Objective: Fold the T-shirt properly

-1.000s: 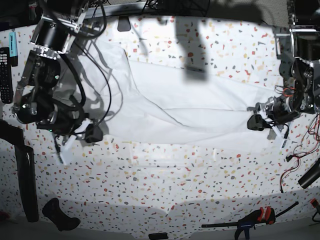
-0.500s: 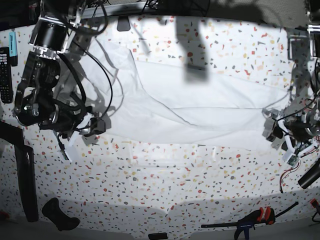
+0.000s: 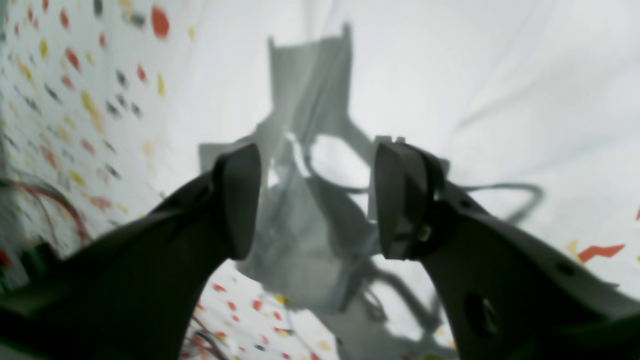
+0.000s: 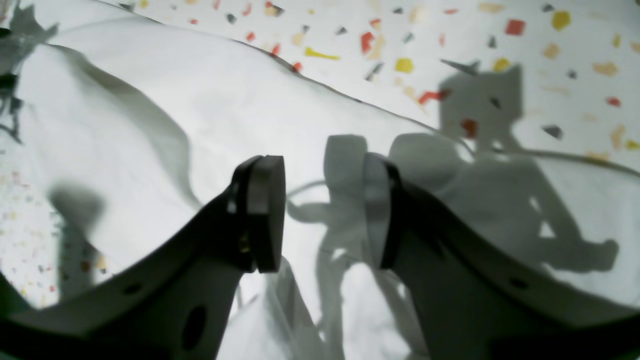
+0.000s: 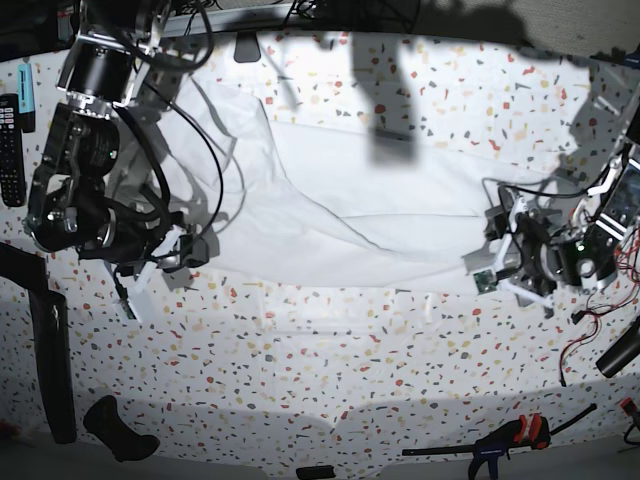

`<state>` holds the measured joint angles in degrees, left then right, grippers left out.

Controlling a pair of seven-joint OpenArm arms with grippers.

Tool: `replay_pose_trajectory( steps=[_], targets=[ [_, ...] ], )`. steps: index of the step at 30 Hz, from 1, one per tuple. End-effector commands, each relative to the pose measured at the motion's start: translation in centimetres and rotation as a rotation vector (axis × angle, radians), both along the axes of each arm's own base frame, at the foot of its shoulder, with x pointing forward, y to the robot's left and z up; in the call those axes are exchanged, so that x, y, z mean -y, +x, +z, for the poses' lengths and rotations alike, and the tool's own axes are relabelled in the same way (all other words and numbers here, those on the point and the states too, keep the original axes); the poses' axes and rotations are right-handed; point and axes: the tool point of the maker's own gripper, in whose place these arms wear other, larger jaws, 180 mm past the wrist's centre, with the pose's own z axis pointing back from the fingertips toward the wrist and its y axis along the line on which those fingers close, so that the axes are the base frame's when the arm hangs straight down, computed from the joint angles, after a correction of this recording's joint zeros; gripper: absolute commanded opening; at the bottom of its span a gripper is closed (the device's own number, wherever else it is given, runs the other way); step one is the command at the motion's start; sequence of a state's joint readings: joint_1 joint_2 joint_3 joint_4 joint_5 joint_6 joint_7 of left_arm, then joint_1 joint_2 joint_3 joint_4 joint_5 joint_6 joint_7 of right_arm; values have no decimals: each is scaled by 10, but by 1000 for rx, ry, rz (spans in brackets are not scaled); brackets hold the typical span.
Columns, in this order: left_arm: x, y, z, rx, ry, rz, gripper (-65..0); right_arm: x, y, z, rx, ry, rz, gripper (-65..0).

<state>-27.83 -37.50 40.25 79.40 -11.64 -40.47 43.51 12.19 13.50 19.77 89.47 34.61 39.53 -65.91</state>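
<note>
Left pincer swung inward since earlier; wrist views show both pincers wide, empty over T-shirt.

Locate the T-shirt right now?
Base view: T-shirt lies flat across the tabletop's far middle, between both arms, nearer the far edge.

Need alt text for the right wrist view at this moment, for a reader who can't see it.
The right gripper hangs open with nothing between its two dark fingers, well above the white T-shirt. The cloth lies wrinkled across the frame, with a fold ridge at left and the arm's shadow cast on it. The speckled tabletop shows beyond the shirt's far edge.
</note>
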Motion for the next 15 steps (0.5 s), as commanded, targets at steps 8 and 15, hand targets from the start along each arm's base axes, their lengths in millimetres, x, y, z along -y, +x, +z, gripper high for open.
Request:
replay_pose_trajectory(
  steps=[8,15],
  targets=[
    [-11,23,18,-80,-45,114,-294,1,8,16,57,2,7,-393],
    [-44,43,-8,-204,-58,334,-294,1,8,16,58,2,8,-393]
  ],
)
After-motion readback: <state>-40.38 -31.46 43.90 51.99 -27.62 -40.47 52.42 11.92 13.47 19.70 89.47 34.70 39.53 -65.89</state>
